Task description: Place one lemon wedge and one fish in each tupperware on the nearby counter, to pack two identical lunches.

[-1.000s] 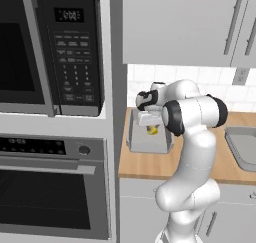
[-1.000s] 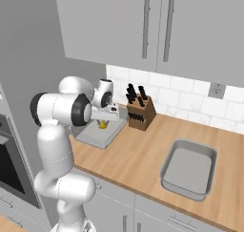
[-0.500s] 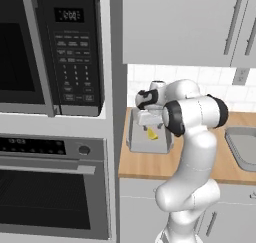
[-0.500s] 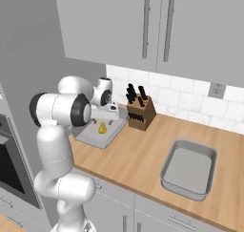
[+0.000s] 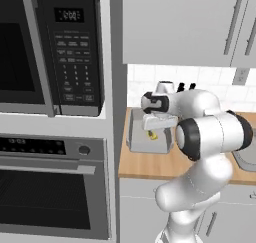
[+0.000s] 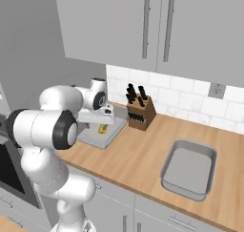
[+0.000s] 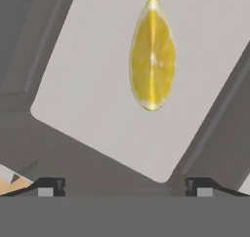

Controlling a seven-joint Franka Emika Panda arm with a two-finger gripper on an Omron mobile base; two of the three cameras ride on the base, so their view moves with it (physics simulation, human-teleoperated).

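Yellow on pale grey
Bright yellow lemon wedge (image 7: 152, 55) – pale grey tupperware (image 7: 93, 99) – light-brown wood-grain table (image 6: 143, 154).

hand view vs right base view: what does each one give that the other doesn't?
Hand view alone: the lemon wedge close up, lying flat on the tupperware floor, with the open gripper spread wide below it and not touching it. Right base view alone: the knife block, a second tupperware with nothing in it, and the counter. Both share the wedge in the left container under the hand.
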